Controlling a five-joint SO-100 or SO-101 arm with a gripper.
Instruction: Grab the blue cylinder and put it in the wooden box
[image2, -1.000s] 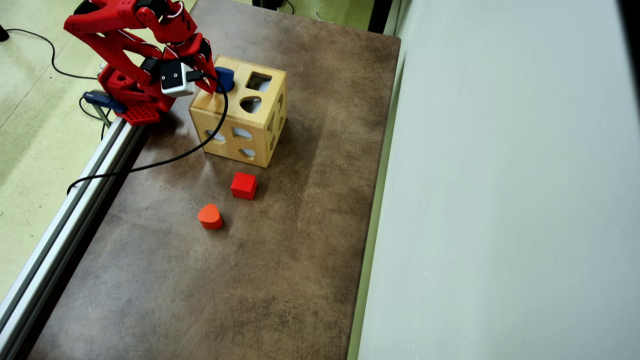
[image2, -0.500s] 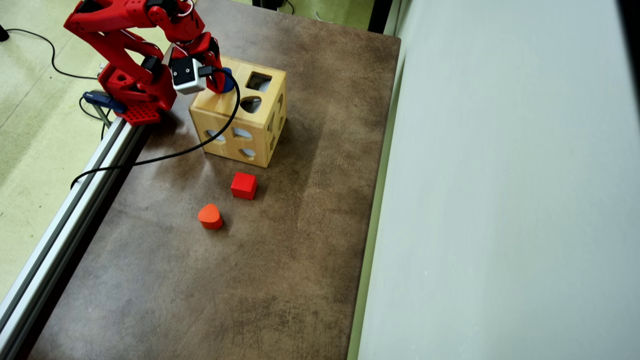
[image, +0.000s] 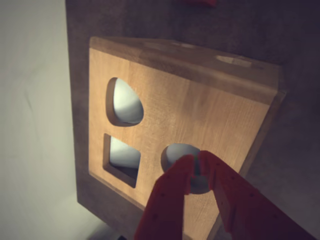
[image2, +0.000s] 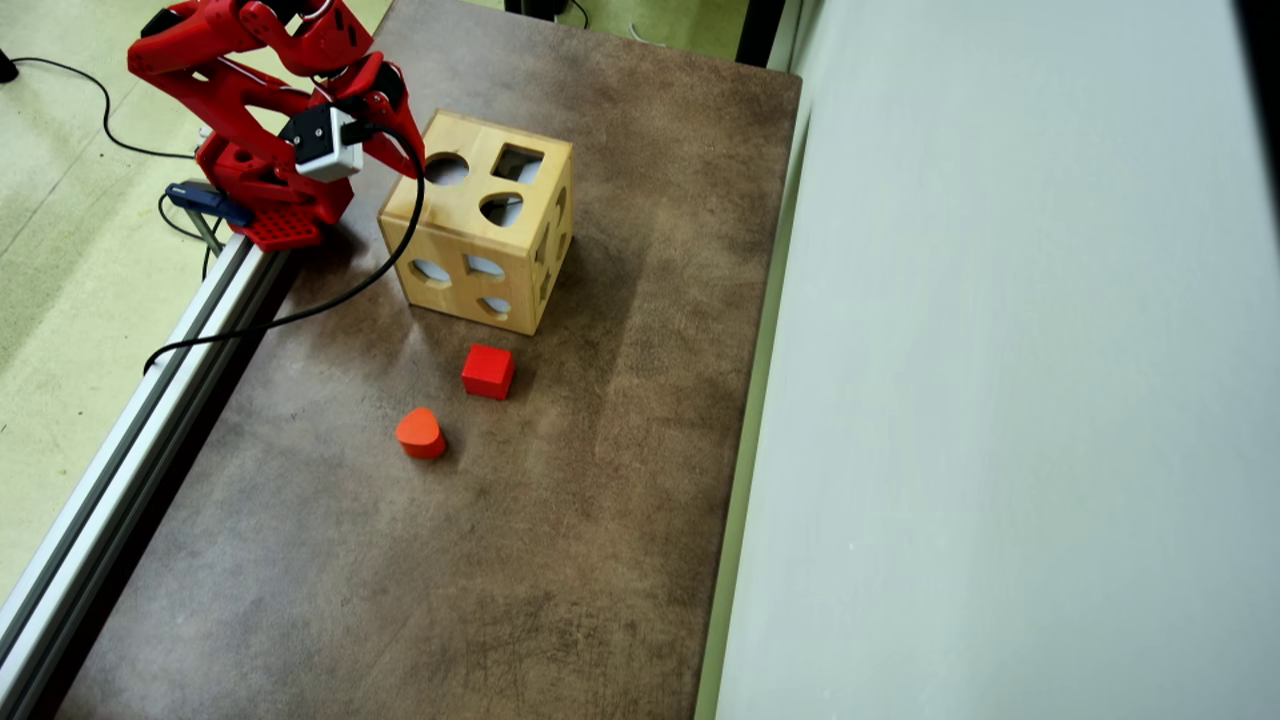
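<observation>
The wooden box (image2: 440, 212) stands at the back left of the brown table, its top face (image: 200, 105) filling the wrist view with a round, a square and a rounded-triangle hole. My red gripper (image: 197, 159) hovers just above the round hole (image: 175, 150), its tips a narrow gap apart with nothing between them. In the overhead view the gripper (image2: 412, 165) sits at the left rim of that round hole (image2: 447, 168), which looks empty. The blue cylinder is out of view.
A red cube (image2: 488, 371) and an orange-red rounded block (image2: 420, 433) lie on the table in front of the box. A metal rail (image2: 120, 450) runs along the table's left edge, a black cable (image2: 330, 310) loops across it, and a pale wall (image2: 1000, 400) bounds the right.
The blue cylinder, held at the round hole in the earlier frames, no longer shows. The gripper has risen a little, and the hole now shows.
</observation>
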